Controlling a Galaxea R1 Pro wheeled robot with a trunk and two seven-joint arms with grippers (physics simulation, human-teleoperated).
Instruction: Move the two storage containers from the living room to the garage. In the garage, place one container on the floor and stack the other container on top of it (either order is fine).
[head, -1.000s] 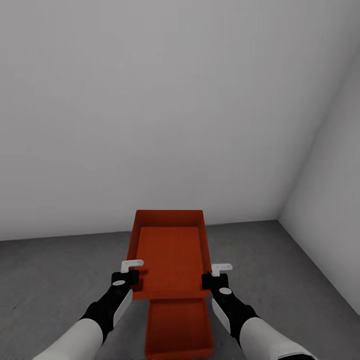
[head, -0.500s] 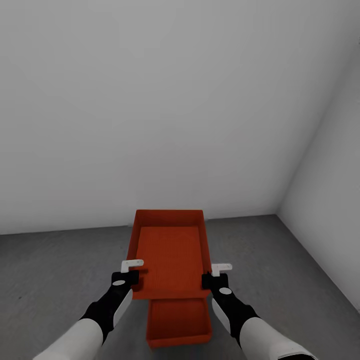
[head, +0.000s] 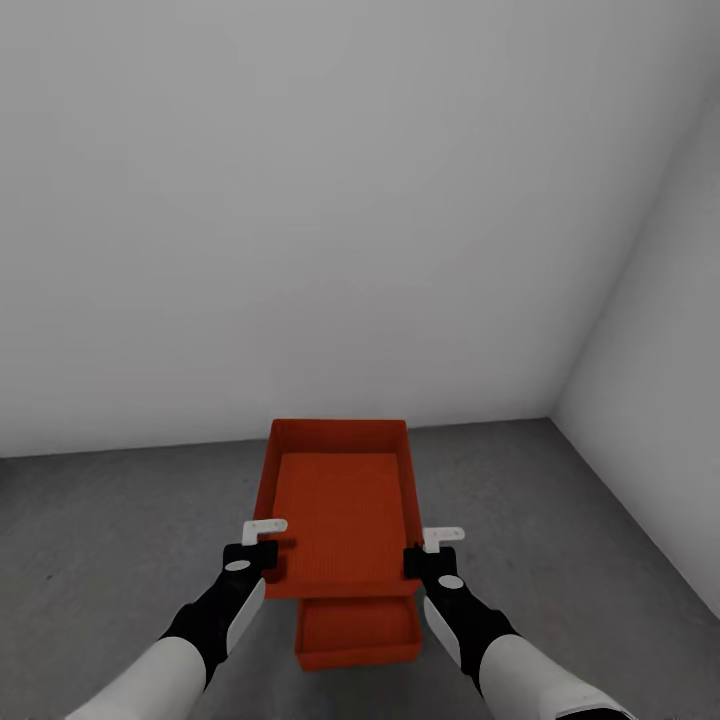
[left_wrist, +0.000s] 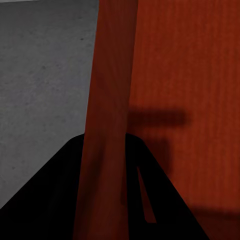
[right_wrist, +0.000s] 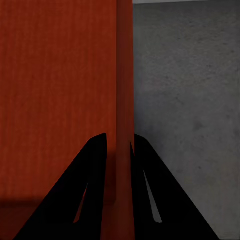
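The left tool (head: 262, 553) and right tool (head: 420, 556) each clench a side wall of the carried container (head: 338, 505), held above the lower container (head: 358, 632) on the garage floor (head: 120, 540). It hangs beyond the lower container, toward the wall; released here, it could land askew or miss. Compared with before, less of the lower container shows.

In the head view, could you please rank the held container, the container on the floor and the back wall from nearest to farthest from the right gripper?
1. The held container: the right gripper clamps its side wall.
2. The container on the floor: below, near the robot.
3. The back wall: far ahead, beyond the grey floor.
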